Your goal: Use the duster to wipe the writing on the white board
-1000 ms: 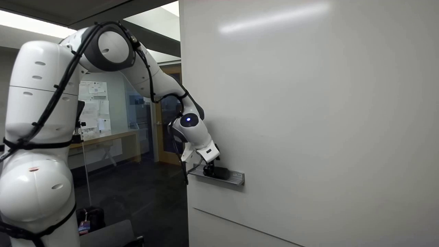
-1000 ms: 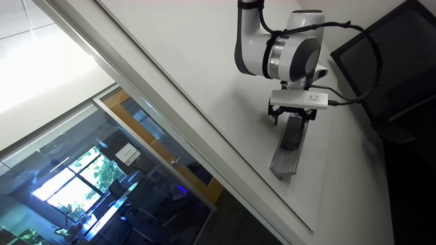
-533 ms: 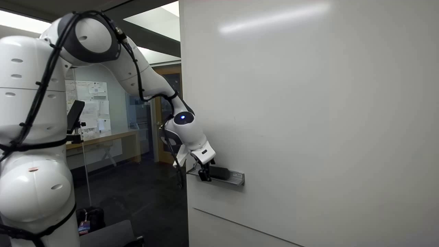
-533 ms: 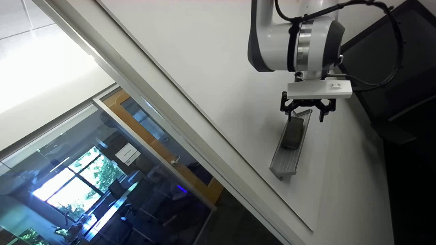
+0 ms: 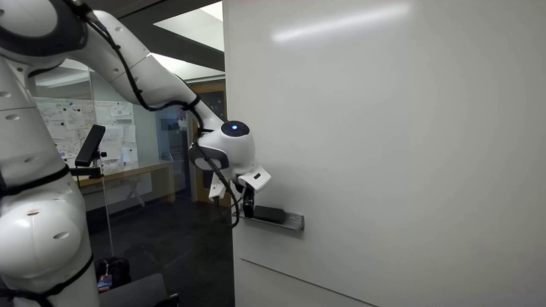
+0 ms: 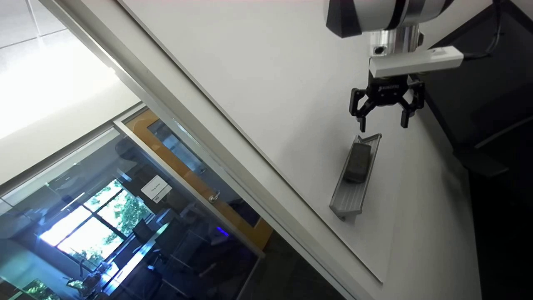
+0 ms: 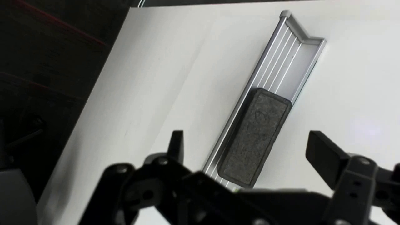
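The duster is a dark grey oblong block lying flat on a grey tray. It also shows in an exterior view and in the wrist view. My gripper is open with nothing between its fingers, raised above the tray's upper end and apart from the duster. In the wrist view the open gripper has its fingers spread to either side of the duster's image. In an exterior view my gripper appears beside the duster's left end. The white board rises behind the tray. No red writing shows in any view.
The ridged tray juts from the board near its left edge; its raised end cap shows in the wrist view. A black cable loops beside the wrist. A dark panel stands at the right. A wooden door is beyond the board's edge.
My gripper has risen off the tray, away from the duster, moving up and right in one exterior view and left in another. It stays open. The duster has not moved.
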Motion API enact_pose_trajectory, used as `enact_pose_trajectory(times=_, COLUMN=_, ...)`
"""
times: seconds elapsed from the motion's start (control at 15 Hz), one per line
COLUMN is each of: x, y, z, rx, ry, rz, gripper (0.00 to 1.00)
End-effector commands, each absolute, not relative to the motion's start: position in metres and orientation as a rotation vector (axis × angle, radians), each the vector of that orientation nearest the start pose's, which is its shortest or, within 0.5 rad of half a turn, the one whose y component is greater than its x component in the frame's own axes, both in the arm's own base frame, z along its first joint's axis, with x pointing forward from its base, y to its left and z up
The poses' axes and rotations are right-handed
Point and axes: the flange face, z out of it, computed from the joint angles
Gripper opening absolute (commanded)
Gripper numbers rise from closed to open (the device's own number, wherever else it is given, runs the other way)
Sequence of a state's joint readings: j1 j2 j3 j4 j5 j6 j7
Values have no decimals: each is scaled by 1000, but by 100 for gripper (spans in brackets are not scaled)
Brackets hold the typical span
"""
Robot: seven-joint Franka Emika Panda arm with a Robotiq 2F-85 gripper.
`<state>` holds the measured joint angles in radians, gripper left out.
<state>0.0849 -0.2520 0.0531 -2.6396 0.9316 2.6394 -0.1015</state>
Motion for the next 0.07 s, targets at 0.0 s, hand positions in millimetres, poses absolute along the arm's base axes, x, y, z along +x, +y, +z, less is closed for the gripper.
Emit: enact_pose_trajectory(times=0.0, x=411, y=18, z=393, rx=-2519, ry=633, rz=-229, gripper=100)
